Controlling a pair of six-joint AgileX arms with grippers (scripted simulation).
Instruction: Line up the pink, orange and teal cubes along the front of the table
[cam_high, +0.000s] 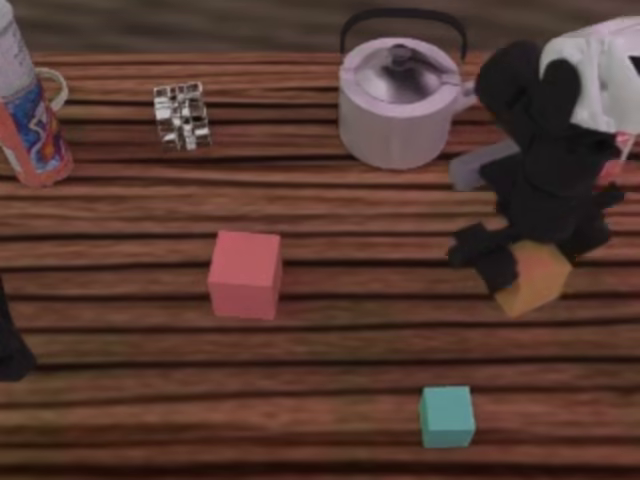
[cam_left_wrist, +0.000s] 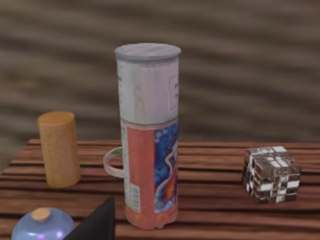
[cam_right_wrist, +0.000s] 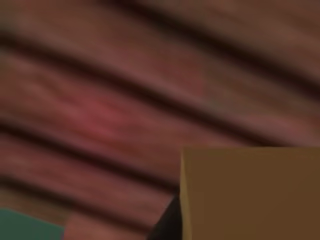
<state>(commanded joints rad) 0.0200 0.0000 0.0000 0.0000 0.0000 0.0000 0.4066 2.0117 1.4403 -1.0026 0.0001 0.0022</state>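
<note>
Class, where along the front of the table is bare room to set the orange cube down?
Bare planks run left of the teal cube, below the pink cube. Right of teal is also free. The back is crowded: kettle, lattice cube, can.

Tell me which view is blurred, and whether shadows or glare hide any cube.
Right wrist view: soft and close, orange cube filling one corner, table planks smeared. Top view: even light, no glare, right claw covering part of the orange cube. Left wrist view: shows no coloured cube.
</note>
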